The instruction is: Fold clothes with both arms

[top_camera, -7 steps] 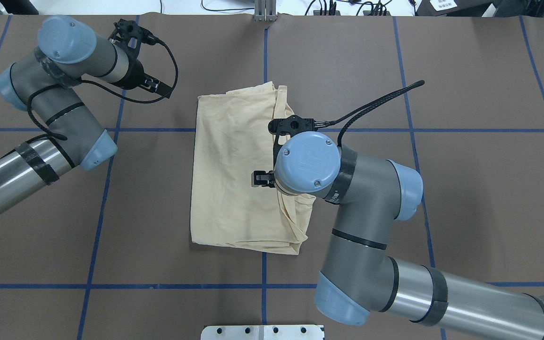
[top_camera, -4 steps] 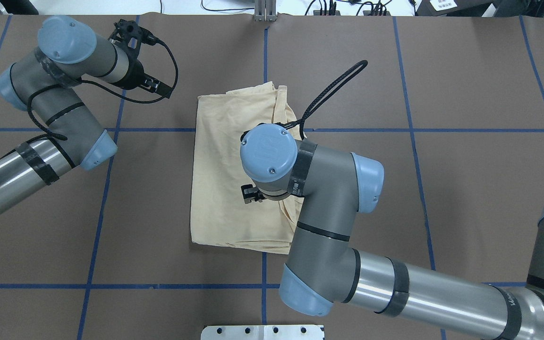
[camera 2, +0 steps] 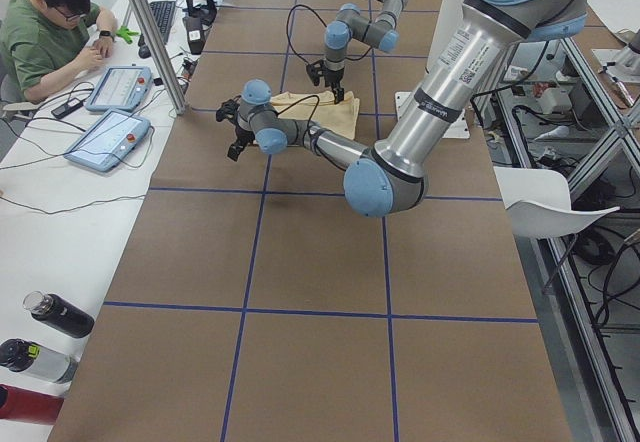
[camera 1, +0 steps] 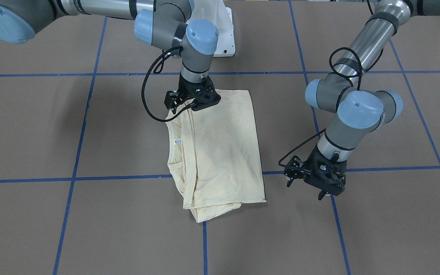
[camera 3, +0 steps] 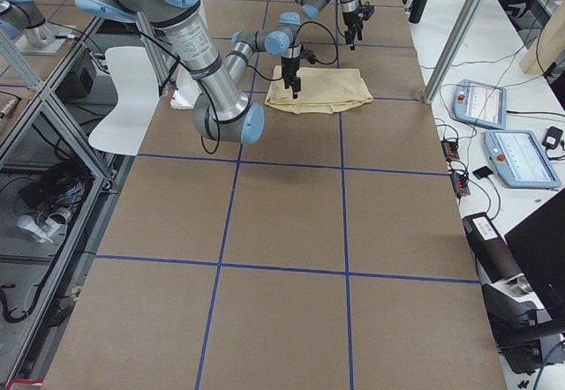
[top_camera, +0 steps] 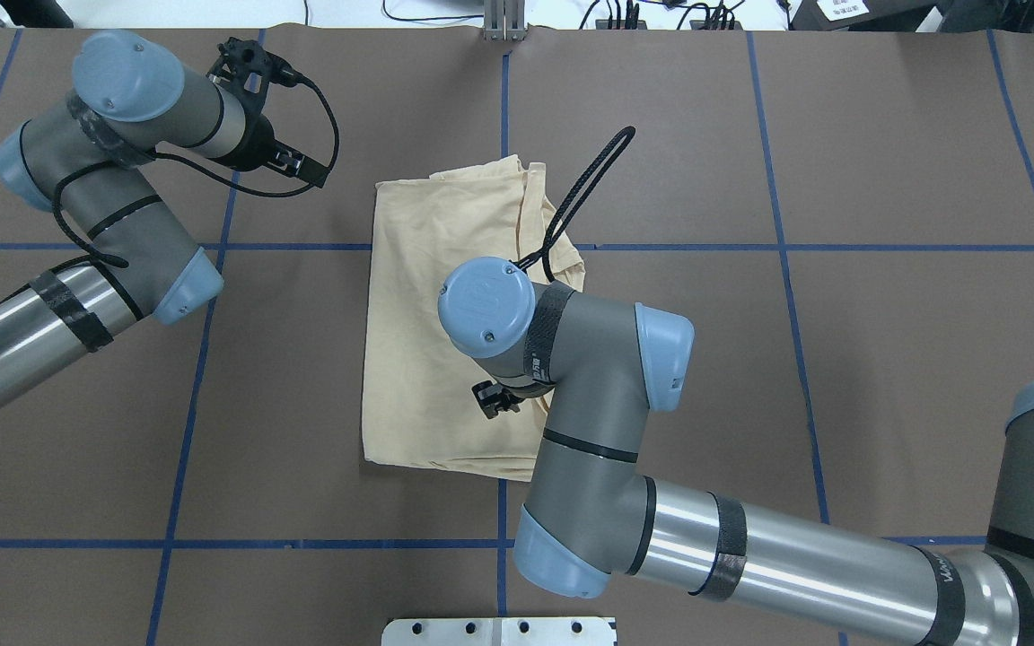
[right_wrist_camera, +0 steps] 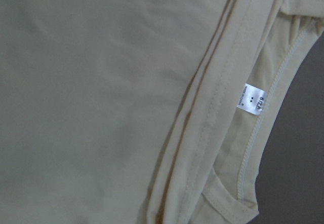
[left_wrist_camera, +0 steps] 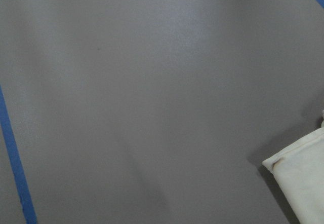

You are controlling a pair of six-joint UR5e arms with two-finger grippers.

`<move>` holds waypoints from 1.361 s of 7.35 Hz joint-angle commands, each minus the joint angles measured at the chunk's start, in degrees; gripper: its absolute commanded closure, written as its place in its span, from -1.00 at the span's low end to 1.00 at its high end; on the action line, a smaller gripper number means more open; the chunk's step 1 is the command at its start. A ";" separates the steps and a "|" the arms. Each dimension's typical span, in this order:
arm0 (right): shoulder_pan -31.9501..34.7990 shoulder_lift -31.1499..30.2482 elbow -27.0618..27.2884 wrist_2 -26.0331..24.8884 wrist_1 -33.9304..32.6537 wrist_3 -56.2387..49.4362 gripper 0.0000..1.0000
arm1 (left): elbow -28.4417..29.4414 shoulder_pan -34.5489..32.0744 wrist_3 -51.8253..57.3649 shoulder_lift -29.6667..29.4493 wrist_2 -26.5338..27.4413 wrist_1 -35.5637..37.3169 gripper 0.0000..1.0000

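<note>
1. The T-shirt (top_camera: 427, 296) lies flat in the middle of the table (top_camera: 840, 359), folded into a long rectangle. It covers a crossing of the blue tape lines (top_camera: 176, 449).
2. Take the overhead view as a clock, with 12 pointing away from the robot. The shirt's stacked edges and its neckline then run along its 3 o'clock side. The small white neck tag (camera 1: 177, 141) sits just inside that neckline.
3. The right gripper (camera 1: 193, 104) points down at the shirt's 5 o'clock corner, the one nearest the robot. Its wrist hides most of it from above. I cannot tell whether it touches the cloth, but its jaws are parted.
4. The left gripper (camera 1: 319, 182) hangs over bare table at the shirt's 10 o'clock, clear of the cloth and grasping nothing. Its jaws stand apart.
5. The right wrist view is filled with cream fabric, with the tag towards 3 o'clock in the picture.
6. The left wrist view is mostly brown table, with one shirt corner at 4 o'clock.
7. In the exterior left view a person (camera 2: 45, 37) sits at a side bench, at 10 o'clock in the picture.
</note>
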 commanded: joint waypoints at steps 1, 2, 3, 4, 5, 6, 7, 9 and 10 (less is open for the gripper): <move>-0.39 -0.47 -0.12 0.01 -1.20 -1.17 -1.00 | 0.00 0.01 0.01 0.00 0.00 0.01 -1.00; -0.57 -0.73 -0.12 0.09 -1.11 -1.17 -1.00 | 0.00 -0.08 0.02 0.00 0.00 0.02 -1.00; -0.57 -1.61 -0.12 0.09 -1.03 -1.25 -0.99 | 0.00 0.01 0.02 0.00 0.00 0.02 -1.00; -0.57 -1.96 -0.12 0.09 -1.03 -1.34 -0.99 | -0.09 0.01 -0.07 0.00 0.00 0.02 -1.00; -0.57 -2.14 -0.12 -0.08 -1.11 -1.86 -0.99 | -0.09 0.01 -0.07 -0.09 0.00 0.02 -1.00; -0.40 -3.01 -0.03 -0.26 -1.20 -3.17 -0.98 | -0.52 0.01 -0.07 0.00 0.00 0.02 -1.00; 0.91 -4.50 0.66 -0.17 -1.20 -3.28 -0.97 | -1.05 0.01 -0.07 0.09 -0.09 0.02 -1.00; 3.46 -10.89 5.73 0.00 -1.11 -3.54 -0.97 | -2.54 0.09 -0.07 0.44 -0.17 0.10 -1.00; 4.17 -16.24 13.16 0.01 -1.29 -4.58 -0.97 | -2.64 0.18 -0.07 0.44 -0.18 0.02 -1.00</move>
